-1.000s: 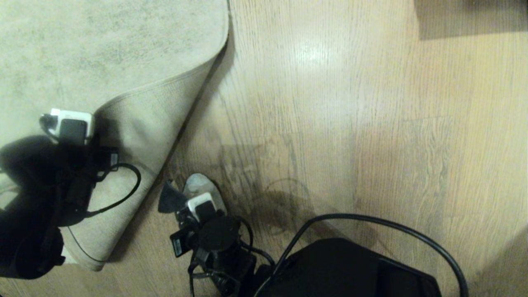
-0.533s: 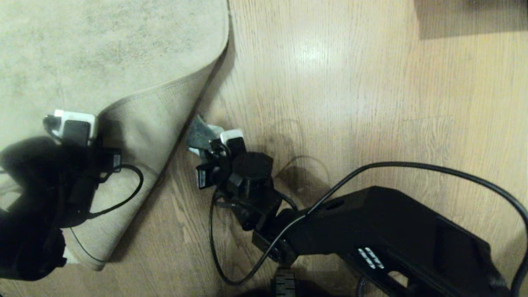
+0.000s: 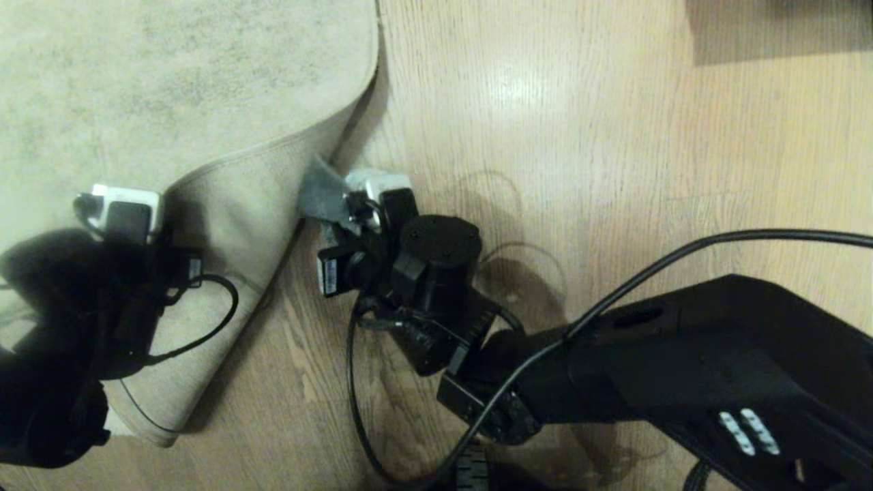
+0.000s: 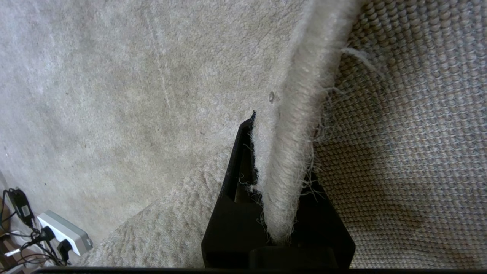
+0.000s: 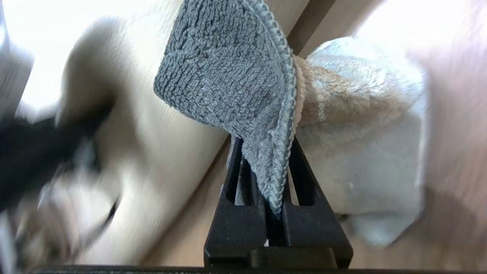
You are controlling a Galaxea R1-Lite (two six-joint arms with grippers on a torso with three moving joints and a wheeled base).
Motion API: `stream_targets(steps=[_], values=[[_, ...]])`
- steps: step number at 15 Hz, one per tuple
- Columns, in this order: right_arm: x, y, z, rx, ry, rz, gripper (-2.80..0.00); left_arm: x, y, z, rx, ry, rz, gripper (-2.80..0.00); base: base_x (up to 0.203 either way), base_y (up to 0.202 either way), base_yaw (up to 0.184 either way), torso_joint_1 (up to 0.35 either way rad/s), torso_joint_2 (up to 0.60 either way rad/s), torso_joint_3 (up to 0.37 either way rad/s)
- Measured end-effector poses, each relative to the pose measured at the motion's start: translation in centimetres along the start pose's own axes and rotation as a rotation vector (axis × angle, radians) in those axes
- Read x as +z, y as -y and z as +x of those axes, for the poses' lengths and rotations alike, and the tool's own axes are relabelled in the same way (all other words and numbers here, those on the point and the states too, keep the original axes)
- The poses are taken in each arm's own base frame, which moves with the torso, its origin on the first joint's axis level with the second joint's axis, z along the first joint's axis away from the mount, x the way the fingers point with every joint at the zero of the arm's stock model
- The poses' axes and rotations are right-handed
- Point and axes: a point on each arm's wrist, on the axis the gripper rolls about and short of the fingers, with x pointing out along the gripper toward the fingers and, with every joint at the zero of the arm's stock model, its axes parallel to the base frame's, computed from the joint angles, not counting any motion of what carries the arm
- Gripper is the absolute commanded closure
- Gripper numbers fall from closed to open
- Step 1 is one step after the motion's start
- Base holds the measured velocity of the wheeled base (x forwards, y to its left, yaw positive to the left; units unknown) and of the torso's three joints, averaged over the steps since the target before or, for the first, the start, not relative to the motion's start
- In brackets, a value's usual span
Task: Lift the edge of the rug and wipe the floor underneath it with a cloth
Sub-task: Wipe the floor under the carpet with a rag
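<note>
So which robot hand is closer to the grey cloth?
The right. The right gripper is shut on the cloth, holding it by the folded-back rug edge. The left gripper is off to the side, pinching that rug edge.

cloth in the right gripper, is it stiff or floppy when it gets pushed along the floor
Probably floppy: the cloth curls and folds over the right gripper. Its fuzzy pile suggests it will drag on the floor, not slide freely. It looks light, likely bunching against the rug edge.
</note>
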Motion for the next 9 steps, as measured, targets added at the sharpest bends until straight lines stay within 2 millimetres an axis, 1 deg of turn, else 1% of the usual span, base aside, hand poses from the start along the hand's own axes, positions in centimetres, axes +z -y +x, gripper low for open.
stream_targets(steps=[2,4,7,8,9], values=[[-3.0,-1.7,-2.3,0.048,-0.084,-0.018,0.0,0.0,0.0,0.0,-0.002,0.001,-0.001,0.0,0.0,0.0,0.0,0.0,0.0,0.0],[-6.7,-3.7,-4.8,0.107,-0.166,-0.035,0.0,0.0,0.0,0.0,-0.002,0.0,-0.002,0.0,0.0,0.0,0.0,0.0,0.0,0.0],[-11.5,-6.0,-7.0,0.172,-0.266,-0.062,0.0,-0.1,0.1,0.1,-0.003,-0.001,0.0,0.0,0.0,0.0,0.0,0.0,0.0,0.0],[-13.0,-6.6,-7.5,0.19,-0.295,-0.07,0.0,-0.1,0.1,0.1,-0.006,-0.001,0.002,0.0,0.0,0.0,0.0,0.0,0.0,0.0],[-14.1,-6.9,-7.6,0.197,-0.31,-0.067,0.0,-0.2,0.0,0.2,-0.003,-0.005,0.005,0.0,0.0,0.0,0.0,0.0,0.0,0.0]])
